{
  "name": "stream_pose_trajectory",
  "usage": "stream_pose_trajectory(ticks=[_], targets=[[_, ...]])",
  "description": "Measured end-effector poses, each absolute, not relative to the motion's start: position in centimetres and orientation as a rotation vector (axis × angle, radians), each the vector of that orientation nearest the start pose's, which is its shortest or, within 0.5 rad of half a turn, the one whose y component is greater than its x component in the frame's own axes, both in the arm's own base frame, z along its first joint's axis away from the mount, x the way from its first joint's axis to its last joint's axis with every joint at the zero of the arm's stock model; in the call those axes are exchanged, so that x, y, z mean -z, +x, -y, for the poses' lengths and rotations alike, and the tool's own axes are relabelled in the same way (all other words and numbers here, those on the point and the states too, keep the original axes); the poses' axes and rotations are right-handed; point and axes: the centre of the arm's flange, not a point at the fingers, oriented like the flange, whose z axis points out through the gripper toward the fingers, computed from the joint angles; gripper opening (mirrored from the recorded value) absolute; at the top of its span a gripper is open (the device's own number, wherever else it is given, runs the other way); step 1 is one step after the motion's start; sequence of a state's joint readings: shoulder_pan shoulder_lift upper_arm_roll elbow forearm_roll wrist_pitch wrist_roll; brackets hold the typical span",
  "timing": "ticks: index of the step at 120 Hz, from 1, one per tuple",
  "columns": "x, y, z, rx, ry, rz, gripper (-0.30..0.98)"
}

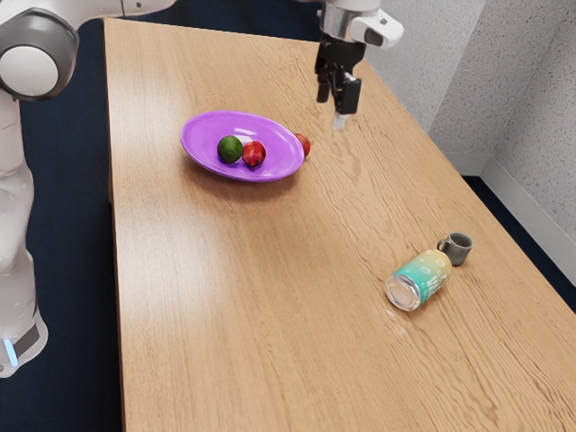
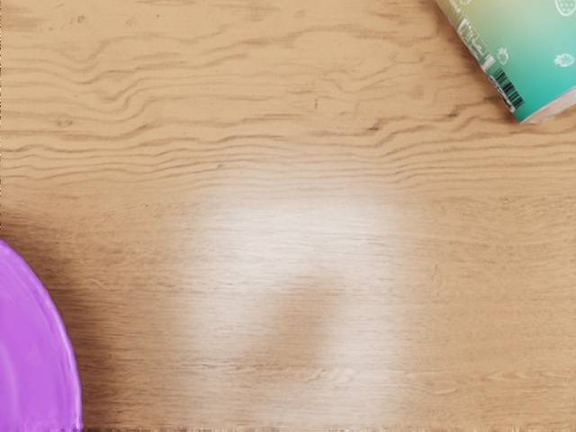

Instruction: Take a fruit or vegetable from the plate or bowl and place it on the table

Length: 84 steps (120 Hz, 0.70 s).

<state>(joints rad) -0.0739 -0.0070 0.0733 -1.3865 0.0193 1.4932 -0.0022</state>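
Black two-finger gripper [image 1: 336, 97] above the tan wooden table [image 1: 243, 306], fingers parted, empty; round dark-green fruit [image 1: 229, 149] and shiny red fruit [image 1: 254, 155] crowd together on the glossy purple plate [image 1: 202, 135], orange-red fruit [image 1: 305, 146] beside its rim, so an off-centre descent could jostle neighbours or tip the plate.

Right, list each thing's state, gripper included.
gripper, open, empty
purple plate, face up, bearing two fruits
green fruit, on the plate
red fruit, on the plate
orange-red fruit, partly hidden behind the rim
can, lying on its side
mug, upright
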Motion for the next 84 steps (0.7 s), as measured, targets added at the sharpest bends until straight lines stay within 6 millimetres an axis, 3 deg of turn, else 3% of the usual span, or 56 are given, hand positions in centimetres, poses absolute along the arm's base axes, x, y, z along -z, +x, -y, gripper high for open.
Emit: stream_pose_trajectory(ticks=[28, 32, 43, 50, 58, 73, 84], targets=[[-71.1, 53.6, -0.9, 0.144, -3.120, 0.031, 0.69], [-72.7, 53.2, -1.0, 0.188, -3.122, 0.035, 0.69], [-79.7, 50.8, -1.6, 0.390, -3.112, 0.054, 0.69], [-81.4, 49.9, -2.2, 0.432, -3.114, 0.072, 0.69], [-81.4, 49.6, -3.1, 0.403, -3.118, 0.102, 0.69], [-78.7, 51.1, -5.7, 0.265, -3.124, 0.185, 0.69], [-77.4, 51.2, -9.9, 0.200, -3.110, 0.316, 0.68]])
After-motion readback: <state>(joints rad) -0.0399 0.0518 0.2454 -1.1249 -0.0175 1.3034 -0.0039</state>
